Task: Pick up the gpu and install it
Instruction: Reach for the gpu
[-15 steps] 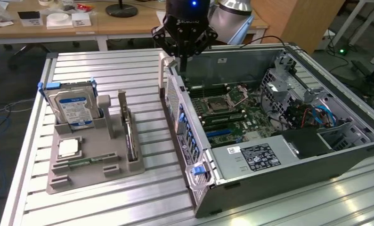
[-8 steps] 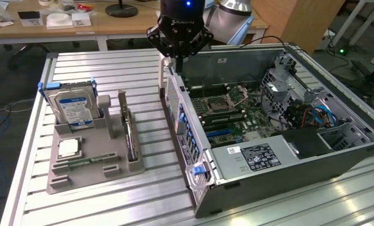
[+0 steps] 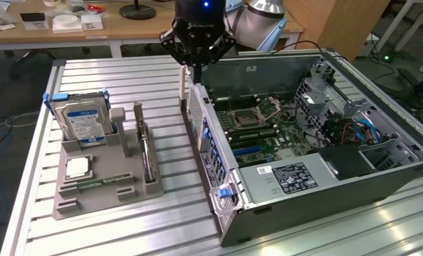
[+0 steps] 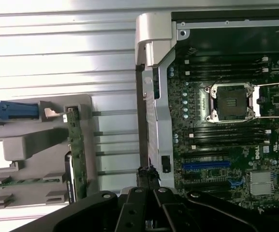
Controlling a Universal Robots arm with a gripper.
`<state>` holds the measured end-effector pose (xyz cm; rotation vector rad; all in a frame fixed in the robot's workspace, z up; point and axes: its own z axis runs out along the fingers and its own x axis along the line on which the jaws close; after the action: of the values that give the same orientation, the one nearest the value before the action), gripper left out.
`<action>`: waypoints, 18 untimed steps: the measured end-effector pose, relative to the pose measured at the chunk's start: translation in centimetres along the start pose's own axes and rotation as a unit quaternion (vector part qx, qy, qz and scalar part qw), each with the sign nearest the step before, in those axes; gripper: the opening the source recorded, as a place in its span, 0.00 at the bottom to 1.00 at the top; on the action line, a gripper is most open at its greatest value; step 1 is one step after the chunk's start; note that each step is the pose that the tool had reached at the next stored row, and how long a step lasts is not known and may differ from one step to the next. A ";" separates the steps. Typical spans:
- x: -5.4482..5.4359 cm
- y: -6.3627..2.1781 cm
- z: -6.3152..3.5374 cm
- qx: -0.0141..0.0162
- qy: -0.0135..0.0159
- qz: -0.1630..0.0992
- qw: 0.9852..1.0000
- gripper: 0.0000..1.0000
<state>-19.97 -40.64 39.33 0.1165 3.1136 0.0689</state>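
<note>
A slatted metal table (image 3: 126, 74) carries everything. On it, toward the exterior view's right, lies an open computer case (image 3: 325, 208) with its motherboard (image 3: 268, 128) facing up. Toward the left is a grey tray (image 3: 105, 197). The arm reaches straight down from above, and its black gripper (image 3: 195, 72) hangs over the case's rear wall at the far corner, its jaws closed with nothing between them. From here I cannot tell whether the tips touch that wall or sit just above it. A silver hard drive (image 3: 83, 120) stands upright at the tray's far end. The gpu (image 3: 146, 154) sits in the slot nearest the case, standing on its long edge. Its long axis runs from far to near along the tray, roughly parallel to the case's rear wall, and it is well apart from the gripper. A processor chip (image 3: 78, 168) lies flat and a memory stick (image 3: 98, 183) stands on its long edge in the tray. The wrist view adds detail: the closed gripper (image 4: 148, 173) beside the case's silver corner, the gpu (image 4: 76, 145) showing a green board edge-on, and the bare processor socket (image 4: 231, 101).
</note>
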 end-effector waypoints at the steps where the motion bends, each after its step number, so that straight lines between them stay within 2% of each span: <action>1: 0.1 -0.03 0.00 0.000 0.000 0.000 1.000 0.11; 18: 2.4 -0.55 -0.08 0.000 0.000 0.000 1.000 0.11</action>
<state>-22.44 -41.01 39.33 0.1167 3.1137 0.0688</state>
